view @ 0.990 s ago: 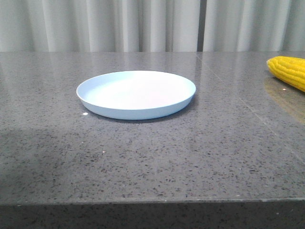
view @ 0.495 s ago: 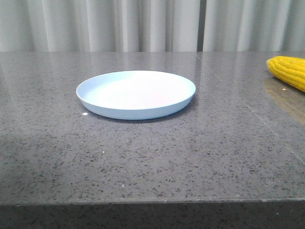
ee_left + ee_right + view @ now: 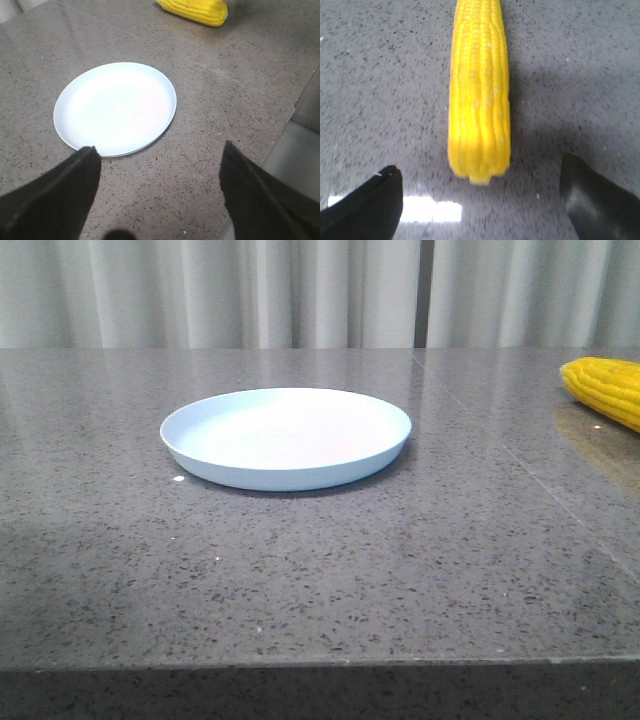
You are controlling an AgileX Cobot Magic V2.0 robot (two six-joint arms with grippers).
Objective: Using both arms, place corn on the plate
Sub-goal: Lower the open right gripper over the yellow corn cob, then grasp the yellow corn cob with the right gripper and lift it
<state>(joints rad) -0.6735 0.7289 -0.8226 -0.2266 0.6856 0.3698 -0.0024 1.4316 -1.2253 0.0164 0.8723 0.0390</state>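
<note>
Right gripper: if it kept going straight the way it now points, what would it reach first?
Most likely the corn. In the right wrist view the right gripper is open, the cob's pale stub end lying between and just ahead of its fingers on the table. Depth is unclear.

1. Grey speckled stone table [image 3: 320, 570], glossy, faint seam lines running across it.
2. Pale pleated curtain [image 3: 250, 290] directly behind the table's far edge.
3. Dark vertical gap [image 3: 424, 290] in the curtain.
</note>
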